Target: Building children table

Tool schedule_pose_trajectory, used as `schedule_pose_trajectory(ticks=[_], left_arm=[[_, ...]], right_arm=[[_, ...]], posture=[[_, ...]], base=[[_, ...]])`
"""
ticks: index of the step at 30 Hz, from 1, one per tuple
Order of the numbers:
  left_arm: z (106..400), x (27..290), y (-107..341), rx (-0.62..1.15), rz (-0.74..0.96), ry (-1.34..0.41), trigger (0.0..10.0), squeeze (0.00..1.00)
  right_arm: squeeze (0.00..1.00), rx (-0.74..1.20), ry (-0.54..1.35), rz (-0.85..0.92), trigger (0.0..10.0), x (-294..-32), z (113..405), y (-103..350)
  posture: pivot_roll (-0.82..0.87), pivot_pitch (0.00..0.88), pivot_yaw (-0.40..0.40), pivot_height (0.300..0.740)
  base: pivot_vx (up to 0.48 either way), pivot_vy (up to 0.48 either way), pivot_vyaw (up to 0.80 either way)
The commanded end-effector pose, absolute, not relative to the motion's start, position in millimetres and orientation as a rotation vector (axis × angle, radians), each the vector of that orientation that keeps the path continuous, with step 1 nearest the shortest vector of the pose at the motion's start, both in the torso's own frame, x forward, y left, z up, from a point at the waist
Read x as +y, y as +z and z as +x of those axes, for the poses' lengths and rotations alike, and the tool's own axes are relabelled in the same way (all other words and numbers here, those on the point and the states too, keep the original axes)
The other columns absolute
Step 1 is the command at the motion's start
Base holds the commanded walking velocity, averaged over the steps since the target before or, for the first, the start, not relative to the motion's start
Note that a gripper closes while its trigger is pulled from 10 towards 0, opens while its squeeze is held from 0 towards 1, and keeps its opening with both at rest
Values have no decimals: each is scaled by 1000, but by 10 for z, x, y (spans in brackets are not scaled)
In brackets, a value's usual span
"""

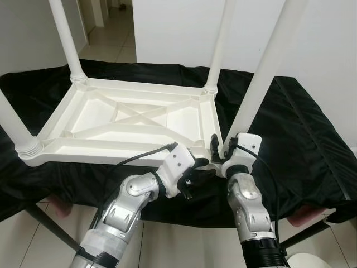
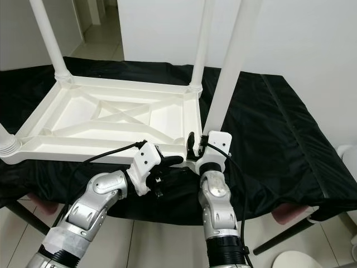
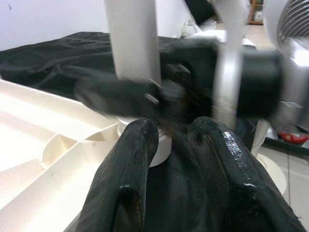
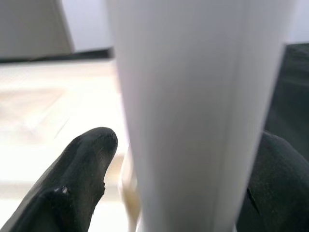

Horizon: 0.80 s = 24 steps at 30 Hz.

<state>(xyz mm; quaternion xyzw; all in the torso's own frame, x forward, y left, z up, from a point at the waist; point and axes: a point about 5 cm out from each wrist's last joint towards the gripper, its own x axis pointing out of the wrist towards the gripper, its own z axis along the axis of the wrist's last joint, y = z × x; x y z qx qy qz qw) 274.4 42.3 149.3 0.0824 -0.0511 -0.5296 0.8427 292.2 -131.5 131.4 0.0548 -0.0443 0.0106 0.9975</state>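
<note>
A white plastic children's table [image 1: 111, 148] lies upside down on a black cloth. Its legs point up: back left leg [image 1: 67, 39], back right leg [image 1: 220, 44], near left leg [image 1: 14, 125], and near right leg [image 1: 268, 67]. My right gripper [image 1: 223, 149] is open around the base of the near right leg [image 4: 193, 96], one black finger [image 4: 82, 164] on each side of it. My left gripper [image 1: 203, 170] sits just left of that corner, below the table's near rim. Its fingers [image 3: 140, 145] stand a little apart and hold nothing.
The black cloth [image 1: 301, 145] covers a low platform whose near edge runs beneath my forearms. Dark frame legs [image 1: 50, 229] slant down to the tiled floor. A white round object [image 1: 309, 261] sits at the lower right. White walls stand close behind; a doorway opens at the back left.
</note>
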Motion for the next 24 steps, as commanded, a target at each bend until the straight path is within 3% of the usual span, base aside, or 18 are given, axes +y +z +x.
schedule_pose_trajectory(ticks=[1,10,15,24], left_arm=[[2749,433,1487,-103,178,-1071,10000,0],[2741,433,1489,-101,174,-1071,10000,0],[2756,429,1495,-99,179,-1080,10000,0],[2758,424,1500,-99,180,-1084,10000,0]], right_arm=[[0,-73,52,114,10000,-1328,2886,1267],[0,-71,247,16,10000,-1553,2763,1197],[0,-48,392,-77,10000,-1853,2755,1172],[0,-53,441,-105,10000,-1963,2889,1232]], posture=[[28,0,-57,740],[17,0,-50,740],[17,0,-45,740],[20,0,-38,740]], base=[[0,0,0],[0,0,0],[0,0,0],[0,0,0]])
